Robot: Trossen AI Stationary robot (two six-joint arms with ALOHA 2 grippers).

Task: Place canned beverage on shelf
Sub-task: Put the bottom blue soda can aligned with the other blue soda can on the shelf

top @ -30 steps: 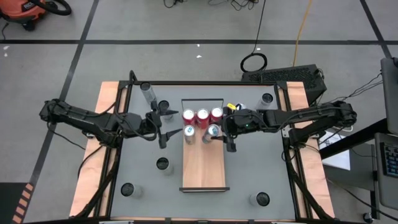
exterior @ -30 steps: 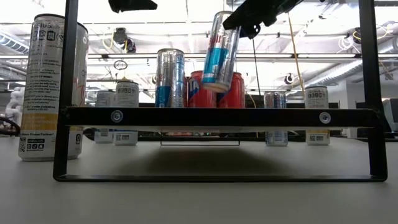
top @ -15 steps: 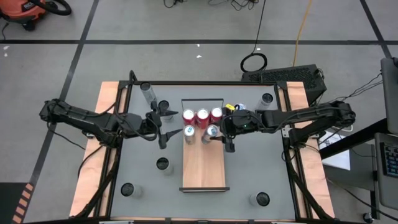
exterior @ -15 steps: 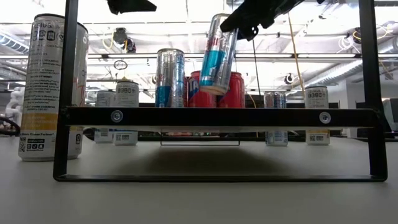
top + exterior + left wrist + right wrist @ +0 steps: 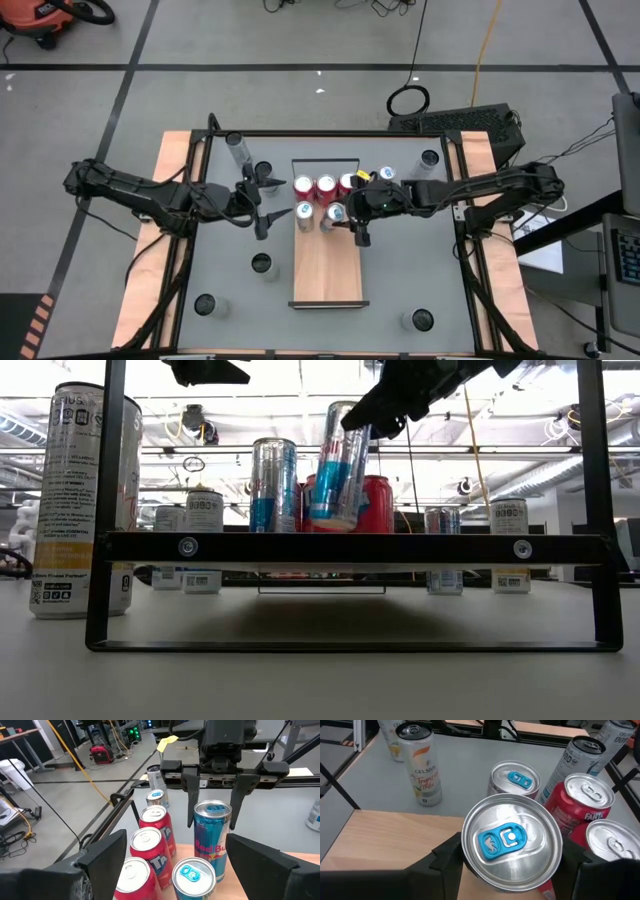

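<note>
The blue-and-silver energy drink can [image 5: 338, 465] hangs tilted above the shelf [image 5: 325, 275], its base low over the board just beside the upright blue-and-silver can [image 5: 273, 485] and in front of the red soda cans [image 5: 325, 187] lined up by the shelf's wire rail. The right gripper [image 5: 357, 222] is clamped on the tilted can's upper body, one finger on each side. The can looks rigid but thin-walled, smooth and probably slippery, so a firm hold across the body below the rim suits it; squeezing harder risks denting. Tilted as it is, it likely needs righting before it will stand. The left gripper [image 5: 262, 207] waits just off the shelf's left edge, fingers spread, holding nothing.
</note>
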